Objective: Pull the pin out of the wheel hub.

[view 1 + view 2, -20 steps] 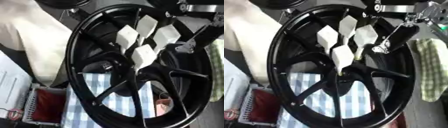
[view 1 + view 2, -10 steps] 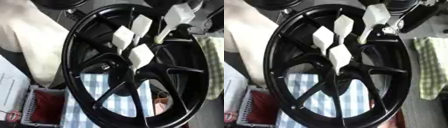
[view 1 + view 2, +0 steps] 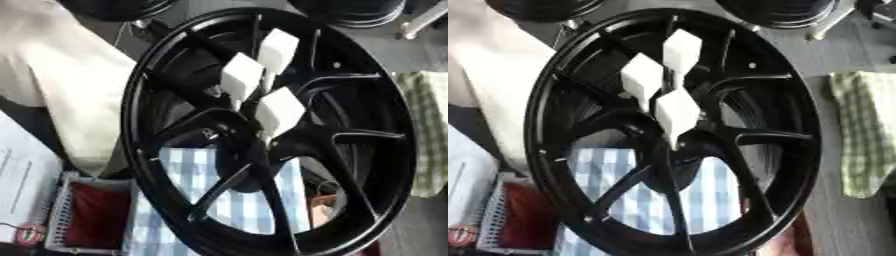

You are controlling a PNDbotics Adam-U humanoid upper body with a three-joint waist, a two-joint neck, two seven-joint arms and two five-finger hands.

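— Where was the wheel hub?

— The black wheel hub (image 3: 262, 140) lay flat, filling the middle. Three white-tagged pins (image 3: 279, 111) stuck out of it near the centre: two around twelve o'clock, one just right of centre.

— And the hands, spread or pinching?

— I couldn't tell; neither showed. A blue checked cloth (image 3: 236, 200) lay behind at six o'clock, a green checked towel (image 3: 866, 135) at three, possibly a red-lined basket (image 3: 87, 215) at eight.
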